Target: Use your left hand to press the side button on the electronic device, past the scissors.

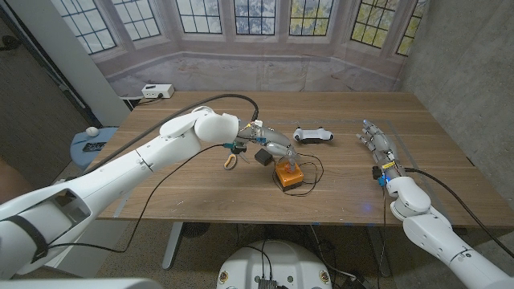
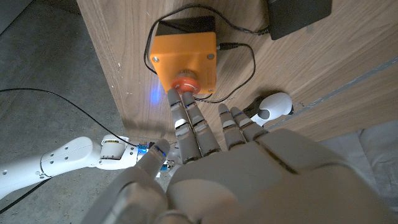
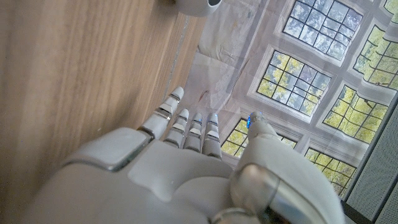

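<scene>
A painted backdrop of leaded windows (image 1: 241, 16) stood behind a wide wooden table (image 1: 345, 189), and a concrete wall closed in the robot's right side. Your left arm (image 1: 136, 160) crossed the table from the near left corner, with a black cable looping over it. Your right hand (image 1: 379, 148) waited well apart on the right side of the table, holding nothing, fingers extended and close together.

The electronic device (image 1: 288, 175), a small orange box with a black block behind it and thin black cables (image 1: 313, 172) curling around it, sat near the table's middle. Your left hand (image 1: 273, 147) reached down over it; in the left wrist view the fingertips (image 2: 176, 99) were extended and touching or just short of the red button (image 2: 185, 82) on the box's face, and I cannot tell which. The hand gripped nothing.

The box looked rigid and light, probably plastic, so it could slide on the smooth wood under a push. In my judgement you needed no grasp: press squarely on the button's centre and keep the force modest, with the cables clear of your fingers.

A white game controller (image 1: 313, 135) lay beyond the device. Near your left hand was a small yellow-handled object (image 1: 230, 160), possibly the scissors; too small to be sure.
</scene>
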Tool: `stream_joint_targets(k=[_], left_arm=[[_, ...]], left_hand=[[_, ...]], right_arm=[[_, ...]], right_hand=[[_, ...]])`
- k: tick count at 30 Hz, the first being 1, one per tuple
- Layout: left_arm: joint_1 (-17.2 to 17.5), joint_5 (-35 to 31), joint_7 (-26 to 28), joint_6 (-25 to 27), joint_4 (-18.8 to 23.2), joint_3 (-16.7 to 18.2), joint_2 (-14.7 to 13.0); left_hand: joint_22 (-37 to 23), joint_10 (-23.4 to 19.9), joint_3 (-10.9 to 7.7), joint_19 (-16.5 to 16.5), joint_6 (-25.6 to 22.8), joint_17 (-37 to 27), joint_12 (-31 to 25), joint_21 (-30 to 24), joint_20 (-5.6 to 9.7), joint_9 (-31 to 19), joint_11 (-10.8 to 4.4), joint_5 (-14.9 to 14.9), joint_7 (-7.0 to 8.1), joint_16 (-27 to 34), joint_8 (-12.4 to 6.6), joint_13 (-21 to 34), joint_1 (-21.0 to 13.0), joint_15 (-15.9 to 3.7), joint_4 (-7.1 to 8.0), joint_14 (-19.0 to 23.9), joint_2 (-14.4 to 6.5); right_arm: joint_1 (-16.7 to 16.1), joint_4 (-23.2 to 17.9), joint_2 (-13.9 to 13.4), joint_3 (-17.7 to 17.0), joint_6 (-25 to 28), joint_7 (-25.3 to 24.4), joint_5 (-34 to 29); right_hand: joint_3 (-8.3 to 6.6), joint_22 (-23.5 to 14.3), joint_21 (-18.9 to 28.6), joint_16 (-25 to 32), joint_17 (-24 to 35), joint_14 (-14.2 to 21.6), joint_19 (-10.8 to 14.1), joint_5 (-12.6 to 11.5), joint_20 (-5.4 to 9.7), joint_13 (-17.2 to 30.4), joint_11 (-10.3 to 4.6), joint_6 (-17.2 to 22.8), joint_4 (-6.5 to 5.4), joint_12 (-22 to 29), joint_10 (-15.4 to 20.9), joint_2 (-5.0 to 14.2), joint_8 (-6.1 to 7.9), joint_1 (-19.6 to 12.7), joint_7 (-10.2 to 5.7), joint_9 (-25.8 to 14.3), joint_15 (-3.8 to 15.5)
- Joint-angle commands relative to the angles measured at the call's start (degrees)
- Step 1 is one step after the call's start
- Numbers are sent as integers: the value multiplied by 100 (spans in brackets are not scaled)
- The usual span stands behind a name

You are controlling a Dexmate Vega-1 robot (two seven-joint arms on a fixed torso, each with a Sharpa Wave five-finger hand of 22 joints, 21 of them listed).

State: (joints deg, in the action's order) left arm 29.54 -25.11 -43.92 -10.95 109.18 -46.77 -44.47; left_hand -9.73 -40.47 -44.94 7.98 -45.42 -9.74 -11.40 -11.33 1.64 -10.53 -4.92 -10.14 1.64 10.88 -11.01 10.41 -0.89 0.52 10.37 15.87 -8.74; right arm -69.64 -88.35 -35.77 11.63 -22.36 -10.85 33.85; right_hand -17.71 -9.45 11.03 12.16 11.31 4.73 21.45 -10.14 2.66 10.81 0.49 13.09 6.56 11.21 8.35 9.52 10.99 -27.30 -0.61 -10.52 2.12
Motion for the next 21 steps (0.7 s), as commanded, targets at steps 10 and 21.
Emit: stream_joint_targets(k=[10, 21], left_arm=[[56, -52, -149, 106, -93, -109, 1], [9, -96, 8, 64, 28, 22, -24]], left_hand=[[-25, 25, 44, -1, 96, -30, -23, 14, 6, -18, 24, 22, -93, -5, 26, 52, 77, 29, 41, 16, -32], [-26, 14, 66, 4, 87, -32, -18, 11, 13, -19, 17, 22, -75, 4, 18, 53, 81, 17, 43, 31, -45]], right_arm=[[-132, -90, -6, -54, 24, -60, 16], [-179, -155, -38, -103, 2, -63, 3]], right_hand=[[-9, -21, -13, -19, 14, -25, 9, -26, 177, 27, 11, -3, 34, 1, -1, -13, -2, 36, 7, -18, 77], [-11, -21, -13, -16, 14, -19, 7, -27, 176, 27, 9, 2, 36, 5, 8, -12, 1, 39, 7, -18, 79]])
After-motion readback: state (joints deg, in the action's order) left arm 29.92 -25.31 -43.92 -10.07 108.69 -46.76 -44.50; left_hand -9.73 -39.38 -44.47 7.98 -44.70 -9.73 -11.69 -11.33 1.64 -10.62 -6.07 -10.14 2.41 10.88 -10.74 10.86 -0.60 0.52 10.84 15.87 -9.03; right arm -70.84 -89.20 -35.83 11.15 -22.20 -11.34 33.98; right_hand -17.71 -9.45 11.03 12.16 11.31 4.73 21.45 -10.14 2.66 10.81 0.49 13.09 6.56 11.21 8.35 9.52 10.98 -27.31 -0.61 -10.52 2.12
